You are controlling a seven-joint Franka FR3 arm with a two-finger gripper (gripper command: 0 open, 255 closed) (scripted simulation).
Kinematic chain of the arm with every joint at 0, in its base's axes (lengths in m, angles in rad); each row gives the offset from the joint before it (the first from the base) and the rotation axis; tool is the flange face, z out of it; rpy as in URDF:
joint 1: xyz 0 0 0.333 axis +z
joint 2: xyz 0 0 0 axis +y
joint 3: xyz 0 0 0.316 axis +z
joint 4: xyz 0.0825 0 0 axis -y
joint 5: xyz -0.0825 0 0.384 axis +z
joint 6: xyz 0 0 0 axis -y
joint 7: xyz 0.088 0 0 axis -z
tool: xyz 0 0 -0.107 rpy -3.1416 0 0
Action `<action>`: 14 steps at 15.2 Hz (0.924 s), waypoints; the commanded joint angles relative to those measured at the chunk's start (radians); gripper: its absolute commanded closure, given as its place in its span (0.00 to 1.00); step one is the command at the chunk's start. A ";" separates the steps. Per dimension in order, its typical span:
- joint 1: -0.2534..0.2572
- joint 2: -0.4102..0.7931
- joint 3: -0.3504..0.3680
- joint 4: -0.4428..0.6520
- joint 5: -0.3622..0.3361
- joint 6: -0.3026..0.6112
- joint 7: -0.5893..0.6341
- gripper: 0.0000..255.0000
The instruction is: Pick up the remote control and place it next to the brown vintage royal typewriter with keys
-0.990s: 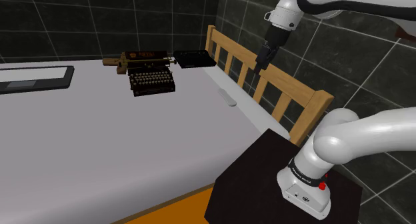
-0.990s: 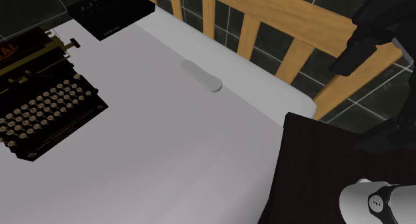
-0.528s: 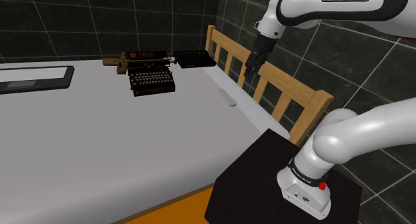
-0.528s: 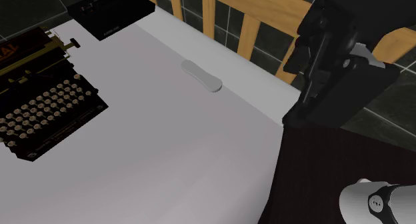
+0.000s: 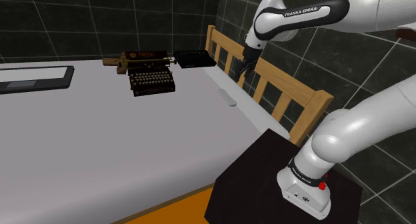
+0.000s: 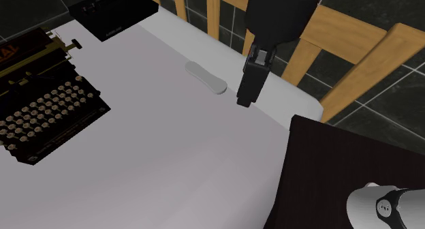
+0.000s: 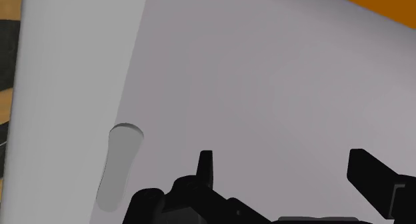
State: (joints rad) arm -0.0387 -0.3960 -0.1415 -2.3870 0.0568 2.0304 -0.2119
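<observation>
While the claw [image 6: 244, 98] hangs spread and empty above the white bed top [image 6: 170, 166], the pale remote [image 6: 206, 78] lies flat just to one side of it. It is outside the fingers and not touching them. Typewriter [image 6: 41, 98]: well beyond the remote from the claw. Wooden rail [image 6: 340, 30]: close behind the claw.

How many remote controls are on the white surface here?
1. The pale remote lies near the wooden railing, apart from the typewriter; the open gripper hangs just beside it.
</observation>
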 commanded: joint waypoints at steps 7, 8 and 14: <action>-0.025 0.291 -0.050 0.107 0.021 0.166 -0.028 0.00; -0.029 0.328 -0.056 0.126 0.027 0.182 -0.033 0.00; -0.058 0.551 -0.082 0.262 0.072 0.252 -0.064 0.00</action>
State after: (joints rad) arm -0.0907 0.1125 -0.2200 -2.1573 0.1200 2.2747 -0.2693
